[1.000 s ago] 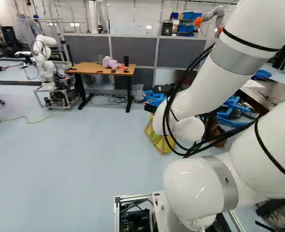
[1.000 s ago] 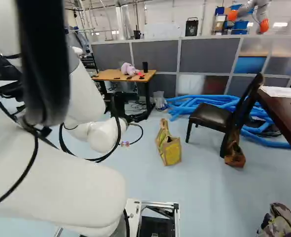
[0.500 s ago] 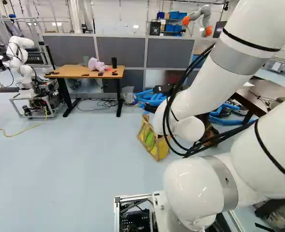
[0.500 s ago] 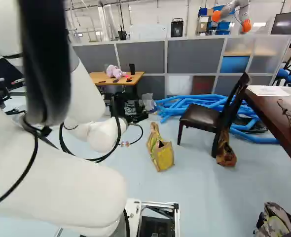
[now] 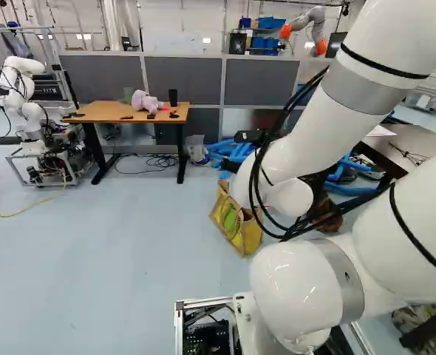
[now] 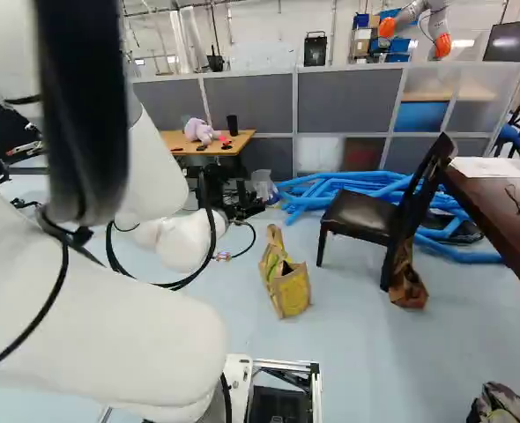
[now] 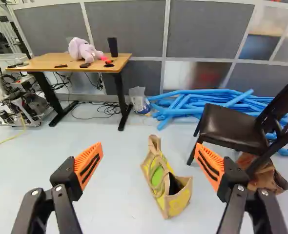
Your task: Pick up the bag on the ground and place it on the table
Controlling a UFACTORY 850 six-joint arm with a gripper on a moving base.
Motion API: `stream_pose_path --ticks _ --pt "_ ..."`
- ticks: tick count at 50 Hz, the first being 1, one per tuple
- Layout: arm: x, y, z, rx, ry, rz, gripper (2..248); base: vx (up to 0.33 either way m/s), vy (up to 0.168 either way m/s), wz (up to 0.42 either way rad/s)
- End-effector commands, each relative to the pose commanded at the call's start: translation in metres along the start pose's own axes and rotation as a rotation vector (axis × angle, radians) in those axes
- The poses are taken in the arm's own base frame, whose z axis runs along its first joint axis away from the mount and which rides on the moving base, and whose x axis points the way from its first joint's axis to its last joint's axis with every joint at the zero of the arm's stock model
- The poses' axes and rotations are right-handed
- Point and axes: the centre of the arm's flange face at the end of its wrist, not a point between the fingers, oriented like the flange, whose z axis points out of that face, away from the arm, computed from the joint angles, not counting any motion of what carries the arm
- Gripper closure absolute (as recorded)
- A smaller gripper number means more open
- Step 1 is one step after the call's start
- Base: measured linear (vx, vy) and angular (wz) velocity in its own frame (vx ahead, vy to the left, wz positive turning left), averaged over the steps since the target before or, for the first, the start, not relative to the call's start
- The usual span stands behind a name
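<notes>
Claw (image 7: 149, 146) is spread wide in the wrist view, yellow-and-tan bag (image 7: 177, 205) standing on the floor (image 7: 110, 204) ahead. I'd creep in, go low and pinch the handles (image 7: 154, 143) rather than the floppy sides. Black chair (image 7: 227, 127) could snag a wide swing. Left base view: wooden table (image 5: 103, 112) looks like the goal, but plush toy (image 5: 145, 102) takes up room. Right base view: brown bag (image 6: 408, 289) by the chair, blue tubes (image 6: 348, 183) behind, so steer clear.
</notes>
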Motion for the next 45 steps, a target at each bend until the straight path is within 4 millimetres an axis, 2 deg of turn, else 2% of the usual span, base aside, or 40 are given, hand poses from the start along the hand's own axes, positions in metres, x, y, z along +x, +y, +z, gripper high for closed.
stream_pose_path --ticks 45 --pt "0.0 0.0 0.0 0.0 0.0 0.0 3 0.121 0.0 -0.013"
